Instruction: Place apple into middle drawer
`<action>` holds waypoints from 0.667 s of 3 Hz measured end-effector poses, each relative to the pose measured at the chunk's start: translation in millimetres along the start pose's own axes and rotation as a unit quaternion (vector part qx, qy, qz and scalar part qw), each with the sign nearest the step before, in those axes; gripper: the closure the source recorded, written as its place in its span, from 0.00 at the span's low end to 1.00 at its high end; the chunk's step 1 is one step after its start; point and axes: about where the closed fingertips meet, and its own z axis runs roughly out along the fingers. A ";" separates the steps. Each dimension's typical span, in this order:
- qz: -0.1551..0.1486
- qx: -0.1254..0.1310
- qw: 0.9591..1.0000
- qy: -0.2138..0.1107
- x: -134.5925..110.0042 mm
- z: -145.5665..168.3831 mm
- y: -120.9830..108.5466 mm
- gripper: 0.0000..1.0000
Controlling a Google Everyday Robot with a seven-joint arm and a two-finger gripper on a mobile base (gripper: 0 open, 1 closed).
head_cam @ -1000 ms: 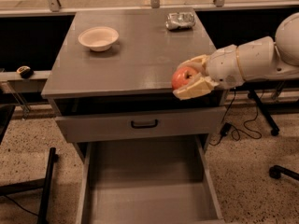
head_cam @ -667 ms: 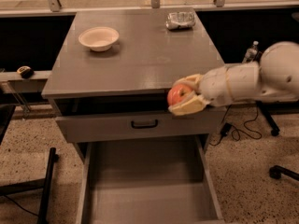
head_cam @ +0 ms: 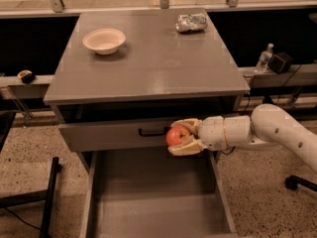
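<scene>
My gripper (head_cam: pixel 179 136) is shut on the red-orange apple (head_cam: pixel 176 135). It holds the apple in front of the grey drawer front with the small black handle (head_cam: pixel 152 131), just right of that handle. The white arm (head_cam: pixel 277 130) reaches in from the right. Below the apple, the middle drawer (head_cam: pixel 153 197) stands pulled out; its wide flat grey floor is bare. The apple hangs above the drawer's back right part.
A white bowl (head_cam: pixel 104 39) sits on the cabinet top (head_cam: pixel 148 63) at the back left. A shiny silver wrinkly bag (head_cam: pixel 191 22) lies at the back right. A bottle (head_cam: pixel 264 58) and a dark box stand on the ledge at right. A black stand leg (head_cam: pixel 49 192) is at left.
The gripper has carried the apple down and to the left, from beside the cabinet top's front right edge to in front of the handled drawer, above the open drawer.
</scene>
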 end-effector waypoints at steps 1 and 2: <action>0.004 -0.009 1.000 0.007 2.4 3.9 2.4 1.00; 0.042 -0.020 0.997 0.058 75.2 10.4 18.2 1.00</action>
